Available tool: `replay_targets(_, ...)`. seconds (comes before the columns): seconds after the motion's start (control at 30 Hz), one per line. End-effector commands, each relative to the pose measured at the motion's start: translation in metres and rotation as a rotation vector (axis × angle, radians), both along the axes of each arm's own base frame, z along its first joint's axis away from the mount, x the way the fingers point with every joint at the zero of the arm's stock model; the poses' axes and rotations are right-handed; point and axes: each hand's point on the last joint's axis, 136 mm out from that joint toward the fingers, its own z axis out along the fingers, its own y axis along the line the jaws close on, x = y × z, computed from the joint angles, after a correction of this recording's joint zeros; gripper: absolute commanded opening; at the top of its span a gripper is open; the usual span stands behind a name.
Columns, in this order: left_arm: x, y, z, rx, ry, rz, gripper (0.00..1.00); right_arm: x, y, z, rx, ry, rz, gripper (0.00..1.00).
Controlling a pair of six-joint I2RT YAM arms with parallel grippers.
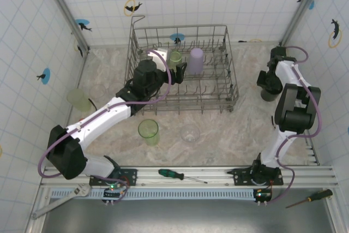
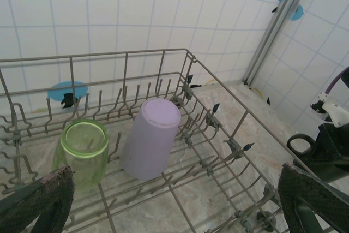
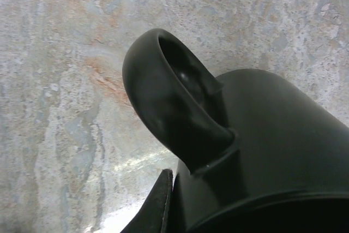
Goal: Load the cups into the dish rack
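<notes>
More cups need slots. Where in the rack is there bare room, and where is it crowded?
In the dish rack, free: the near rows in front of the green cup and lilac cup, and the strip between the lilac cup and the right wall. Crowded: the left part, where the open left gripper hangs beside the green cup.

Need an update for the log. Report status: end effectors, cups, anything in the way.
Left end effector open over rack. Right end effector shut on black mug beside rack. Racked: green cup, lilac cup. Nothing between mug and rack.
</notes>
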Motion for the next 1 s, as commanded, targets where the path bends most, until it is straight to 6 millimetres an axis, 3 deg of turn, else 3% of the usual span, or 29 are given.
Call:
replay_targets(0.0, -0.001, -0.001, 0.013, -0.031, -0.004, -0.003, 0.98, 0.028, 0.003, 0.077, 0.015, -0.210, 0.006, 0.00)
replay_targets(0.2, -0.001, -0.006, 0.013, -0.031, 0.008, -0.023, 0.98, 0.039, 0.020, 0.128, 0.107, -0.369, 0.026, 0.00)
replay_targets(0.4, 0.002, -0.013, 0.014, -0.064, 0.045, -0.033, 0.98, 0.045, 0.051, 0.178, 0.276, -0.564, 0.074, 0.00)
replay_targets(0.7, 0.017, -0.024, 0.008, -0.057, 0.116, -0.018, 0.98, 0.041, 0.088, 0.252, 0.403, -0.733, 0.166, 0.00)
replay_targets(0.97, 0.035, -0.039, 0.009, -0.160, 0.200, -0.099, 0.98, 0.030, 0.132, 0.288, 0.628, -0.849, 0.268, 0.00)
